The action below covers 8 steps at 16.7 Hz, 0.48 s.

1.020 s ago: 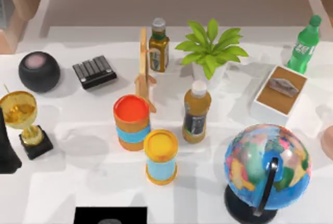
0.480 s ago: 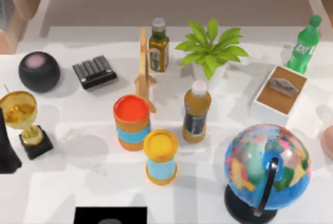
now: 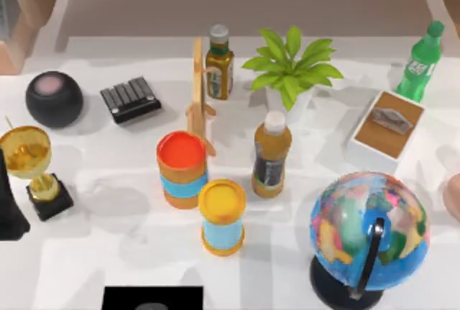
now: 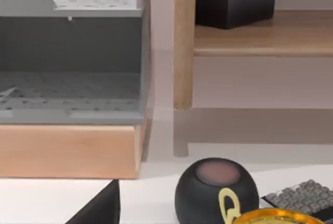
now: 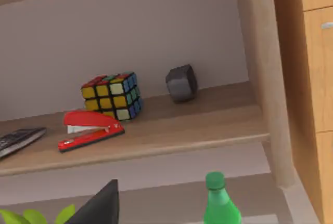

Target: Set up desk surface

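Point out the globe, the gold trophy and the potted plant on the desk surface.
globe (image 3: 359,216): top view, on the painted sphere.
gold trophy (image 3: 25,150): top view, on the cup's bowl.
potted plant (image 3: 291,62): top view, on the green leaves.
desk surface (image 3: 108,245): top view, on bare white tabletop.

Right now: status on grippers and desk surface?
Left arm parked at the table's left edge, right arm at the right edge. Desk surface crowded: globe, two canisters, bottles, plant, trophy.
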Motion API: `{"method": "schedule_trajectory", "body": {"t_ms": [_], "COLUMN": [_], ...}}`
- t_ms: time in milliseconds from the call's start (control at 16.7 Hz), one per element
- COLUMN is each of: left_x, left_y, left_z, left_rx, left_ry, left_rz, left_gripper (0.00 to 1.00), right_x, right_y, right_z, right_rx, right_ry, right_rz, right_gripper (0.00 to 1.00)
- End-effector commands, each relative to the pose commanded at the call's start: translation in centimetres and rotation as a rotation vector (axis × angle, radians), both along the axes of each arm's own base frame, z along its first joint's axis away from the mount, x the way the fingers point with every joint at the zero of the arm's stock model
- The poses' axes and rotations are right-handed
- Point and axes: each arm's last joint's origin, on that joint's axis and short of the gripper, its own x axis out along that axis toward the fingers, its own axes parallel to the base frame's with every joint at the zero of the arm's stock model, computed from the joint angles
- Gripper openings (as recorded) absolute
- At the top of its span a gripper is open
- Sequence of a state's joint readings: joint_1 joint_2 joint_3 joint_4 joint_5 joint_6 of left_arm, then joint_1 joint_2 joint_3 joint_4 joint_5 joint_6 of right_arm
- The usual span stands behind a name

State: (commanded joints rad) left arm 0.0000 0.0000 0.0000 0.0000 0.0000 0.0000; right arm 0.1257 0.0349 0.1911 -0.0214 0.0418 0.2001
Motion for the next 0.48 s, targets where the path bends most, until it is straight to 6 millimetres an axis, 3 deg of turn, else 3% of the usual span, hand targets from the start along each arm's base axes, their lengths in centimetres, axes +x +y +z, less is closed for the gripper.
{"method": "schedule_trajectory", "body": {"t_ms": [240, 480], "left_x": [0.0, 0.0], "left_y": [0.0, 0.0], "left_z": [0.0, 0.0], "left_rx": [0.000, 0.000], "left_ry": [0.000, 0.000], "left_rz": [0.000, 0.000], "left_gripper": [1.00, 1.00], "right_x": [1.2, 1.4], "right_y": [-0.9, -1.1], "right_z": [-5.3, -6.0], "right_rx": [-0.186, -0.208], "right_ry": [0.111, 0.126], "right_rz": [-0.089, -0.097], "right_gripper": [1.00, 1.00]}}
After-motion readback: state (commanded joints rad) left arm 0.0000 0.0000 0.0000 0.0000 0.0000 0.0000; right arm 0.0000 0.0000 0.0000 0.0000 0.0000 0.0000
